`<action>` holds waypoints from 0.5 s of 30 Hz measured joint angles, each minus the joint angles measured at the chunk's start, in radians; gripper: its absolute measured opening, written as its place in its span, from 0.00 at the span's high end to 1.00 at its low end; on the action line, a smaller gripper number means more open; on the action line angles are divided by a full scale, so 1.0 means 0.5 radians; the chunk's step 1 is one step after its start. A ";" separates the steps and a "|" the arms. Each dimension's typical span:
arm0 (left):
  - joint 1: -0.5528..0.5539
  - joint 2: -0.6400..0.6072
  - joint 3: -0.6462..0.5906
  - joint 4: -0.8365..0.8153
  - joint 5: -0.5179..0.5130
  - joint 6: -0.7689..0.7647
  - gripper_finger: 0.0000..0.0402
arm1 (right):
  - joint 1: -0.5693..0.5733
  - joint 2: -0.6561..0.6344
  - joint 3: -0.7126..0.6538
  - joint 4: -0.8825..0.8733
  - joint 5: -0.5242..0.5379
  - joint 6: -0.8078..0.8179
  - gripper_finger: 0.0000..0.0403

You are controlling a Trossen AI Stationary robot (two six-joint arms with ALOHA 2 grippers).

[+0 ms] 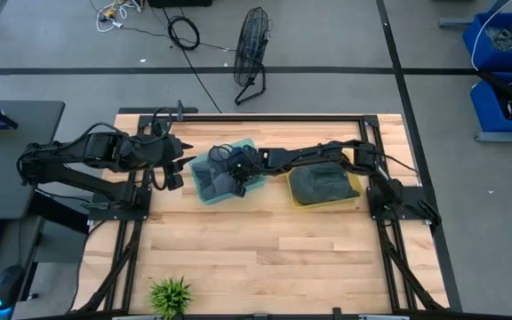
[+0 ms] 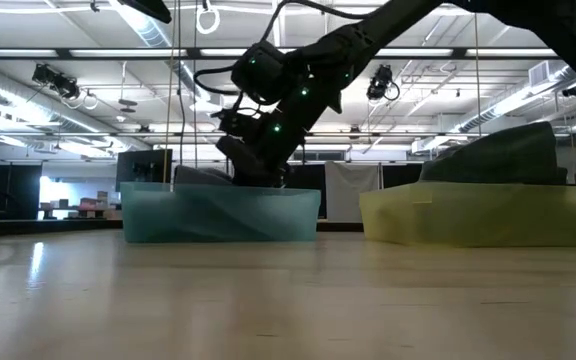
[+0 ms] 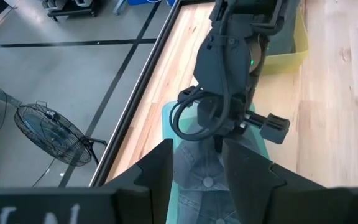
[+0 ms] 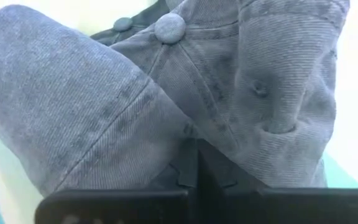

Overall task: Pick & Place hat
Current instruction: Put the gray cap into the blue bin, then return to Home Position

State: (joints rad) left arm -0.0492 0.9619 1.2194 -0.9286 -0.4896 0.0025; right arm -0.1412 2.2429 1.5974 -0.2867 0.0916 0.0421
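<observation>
- The right gripper (image 1: 236, 184) is down inside the translucent teal plastic bin (image 1: 254, 147), its fingers pressed together on a fold of a grey-blue corduroy cap (image 4: 166, 93); two such caps lie in that bin.
- Risk, as I judge it: only a thin pinch of cloth is held, so the cap could slip free on lifting, or drag the light bin along if the fabric catches its wall.
- The left gripper (image 1: 174, 169) hovers just beside the teal bin, on the side away from the yellow one, fingers spread.
- Past the teal bin stands a yellow plastic bin (image 1: 356, 188) holding a dark green hat (image 1: 320, 183).
- Count: two bins, three hats, two grippers.
</observation>
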 joint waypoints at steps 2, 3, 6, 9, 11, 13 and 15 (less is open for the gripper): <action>0.000 0.000 0.000 0.000 0.000 -0.001 0.65 | 0.008 -0.023 -0.002 -0.008 0.028 -0.004 0.99; 0.000 0.000 0.000 0.000 -0.002 -0.006 0.65 | 0.011 -0.052 -0.004 -0.017 0.046 -0.004 0.99; 0.000 0.000 0.000 0.000 -0.006 -0.042 0.65 | 0.024 -0.180 -0.023 -0.126 0.040 -0.011 0.99; -0.002 -0.014 0.000 0.014 -0.007 -0.045 0.65 | 0.045 -0.402 -0.029 -0.216 0.038 -0.075 0.99; -0.002 -0.057 0.000 0.045 -0.007 -0.048 0.65 | 0.060 -0.618 -0.020 -0.330 0.041 -0.113 0.98; -0.002 -0.128 0.000 0.063 -0.010 -0.047 0.65 | 0.078 -0.819 -0.014 -0.411 0.041 -0.119 0.98; -0.002 -0.219 0.000 0.067 -0.024 -0.052 0.65 | 0.101 -1.016 -0.020 -0.539 0.044 -0.122 0.98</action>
State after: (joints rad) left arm -0.0502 0.8522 1.2194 -0.8951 -0.5018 -0.0235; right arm -0.0906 1.7348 1.5873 -0.5565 0.1133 -0.0189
